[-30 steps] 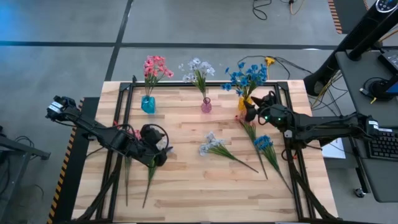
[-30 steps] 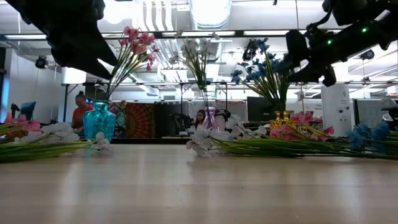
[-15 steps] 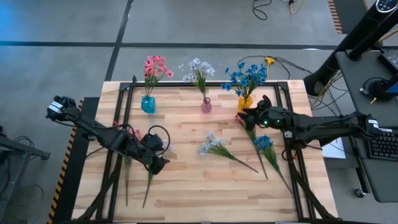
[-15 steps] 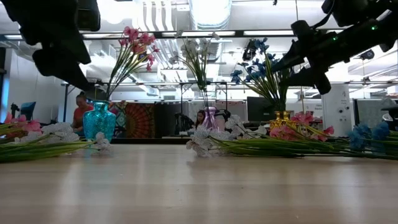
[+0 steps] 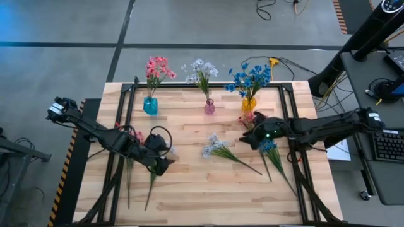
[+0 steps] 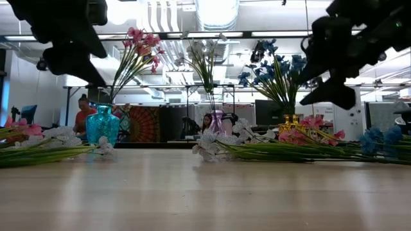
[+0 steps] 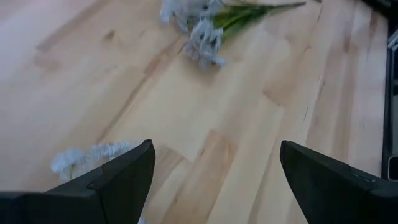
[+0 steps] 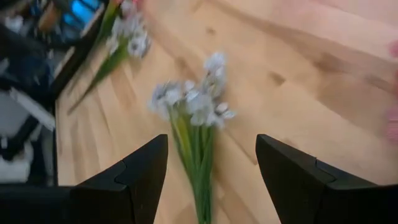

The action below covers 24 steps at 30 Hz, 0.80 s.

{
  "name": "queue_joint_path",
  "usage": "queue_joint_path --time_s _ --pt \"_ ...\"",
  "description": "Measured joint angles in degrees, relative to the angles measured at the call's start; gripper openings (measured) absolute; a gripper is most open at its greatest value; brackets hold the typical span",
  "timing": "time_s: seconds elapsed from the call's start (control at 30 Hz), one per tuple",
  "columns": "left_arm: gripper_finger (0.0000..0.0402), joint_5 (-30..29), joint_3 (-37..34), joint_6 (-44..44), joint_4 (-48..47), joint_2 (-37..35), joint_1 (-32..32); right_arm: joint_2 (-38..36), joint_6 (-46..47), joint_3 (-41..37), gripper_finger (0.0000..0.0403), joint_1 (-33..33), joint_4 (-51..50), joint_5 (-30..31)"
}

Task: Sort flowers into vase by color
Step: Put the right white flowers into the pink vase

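Note:
Three vases stand along the far edge: a teal vase with pink flowers, a pink vase with pale ones, and a yellow vase with blue ones. A loose pale spray lies mid-table, seen ahead of my open right gripper in its wrist view. A blue spray and a pink spray lie under that arm. My left gripper hovers open over pale blossoms at the left.
More loose sprays lie at the left, their stems reaching toward the near edge. A black frame rail runs along the table's sides. Bare wood spreads across the near middle. People sit in the room beyond.
My right gripper has left the yellow vase, gone toward the near edge and down, and turned toward the pale spray mid-table. My left gripper has swung its fingers a little toward the near edge. No flower has moved.

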Motion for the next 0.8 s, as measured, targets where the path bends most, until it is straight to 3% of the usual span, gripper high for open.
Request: queue_joint_path --time_s 0.4,0.8 --pt "0.0327 -2.78 0.0 0.51 0.59 3.13 0.0 13.92 -10.13 13.36 0.023 6.61 -20.73 1.72" --pt "0.0327 -4.47 0.07 1.42 1.39 8.89 0.0 28.42 -18.3 20.66 0.0231 14.91 -23.64 5.45"
